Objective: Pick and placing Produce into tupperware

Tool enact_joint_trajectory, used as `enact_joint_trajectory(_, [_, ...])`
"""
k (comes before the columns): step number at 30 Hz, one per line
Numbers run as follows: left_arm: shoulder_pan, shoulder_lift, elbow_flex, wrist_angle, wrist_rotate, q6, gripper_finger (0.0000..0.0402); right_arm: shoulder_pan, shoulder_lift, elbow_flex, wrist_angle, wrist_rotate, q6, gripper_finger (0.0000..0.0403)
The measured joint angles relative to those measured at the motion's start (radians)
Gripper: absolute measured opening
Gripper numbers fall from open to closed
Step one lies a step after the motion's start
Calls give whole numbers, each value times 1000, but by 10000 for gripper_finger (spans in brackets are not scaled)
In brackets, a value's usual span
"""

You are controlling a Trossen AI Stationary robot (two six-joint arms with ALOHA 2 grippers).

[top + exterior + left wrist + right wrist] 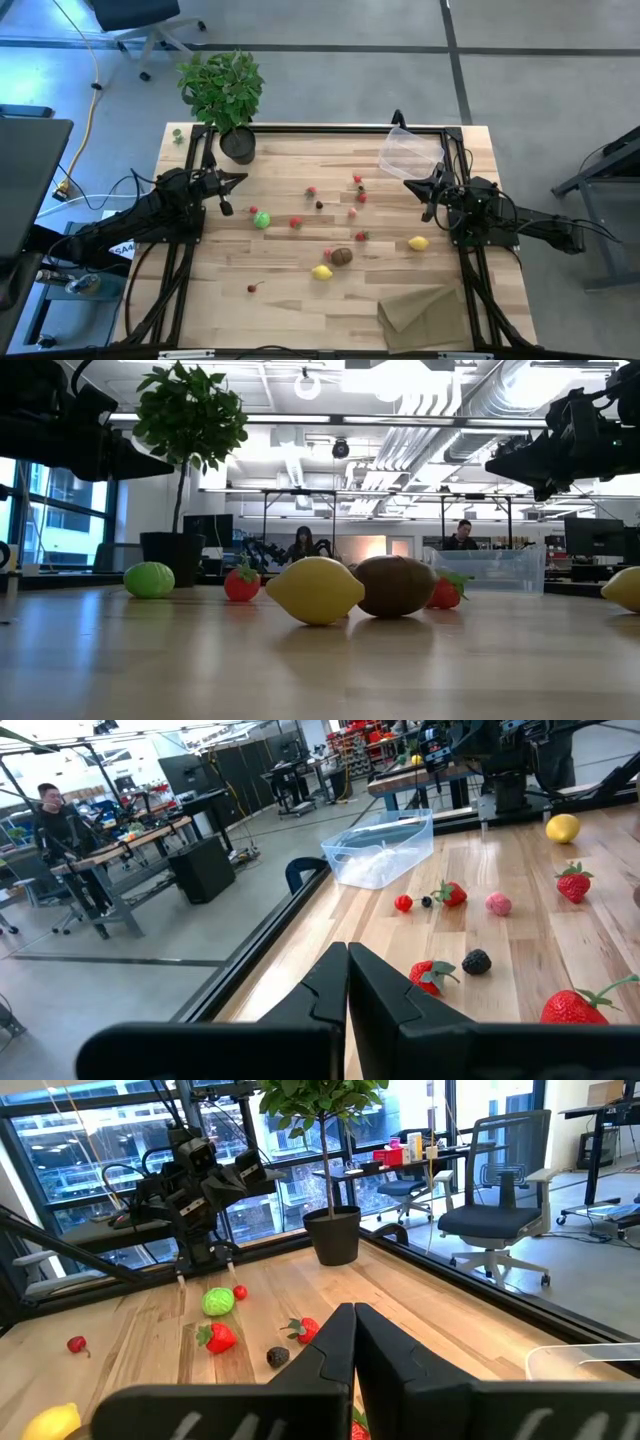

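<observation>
The clear tupperware stands on its base by the table's far right corner and looks to hold nothing; the left wrist view shows the tupperware too. One yellow lemon lies right of centre. The other lemon lies beside the brown kiwi. The green lime is left of centre. Small red berries are scattered over the middle. My left gripper hovers shut above the table's left side. My right gripper hovers shut just in front of the tupperware. Both touch nothing.
A leafy potted plant stands at the far left corner. A tan cloth lies flat at the near right. A lone cherry sits near left. Black frame rails run along the table's sides. People sit at desks beyond the table.
</observation>
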Motion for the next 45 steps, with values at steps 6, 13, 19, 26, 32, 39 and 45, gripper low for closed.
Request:
enact_joint_trajectory(6, [0, 0, 0, 0, 0, 0, 3, 0, 0, 0, 0, 3, 0, 0])
enact_joint_trajectory(13, [0, 0, 0, 0, 0, 0, 3, 0, 0, 0, 0, 2, 0, 0])
enact_joint_trajectory(19, [0, 0, 0, 2, 46, -203, 3, 0, 0, 0, 0, 2, 0, 0])
enact_joint_trajectory(26, [0, 0, 0, 26, 48, -542, 3, -1, 0, 0, 16, 111, -95, 0])
enact_joint_trajectory(32, [0, 0, 0, 77, 25, -712, 3, -1, 0, 0, 22, 117, -16, 0])
enact_joint_trajectory(39, [0, 1, 0, 398, 46, -735, 3, -1, 0, 0, 137, 119, 465, 0])
enact_joint_trajectory(45, [0, 1, 11, 888, 56, -579, 3, -1, 0, 0, 288, 190, 690, 0])
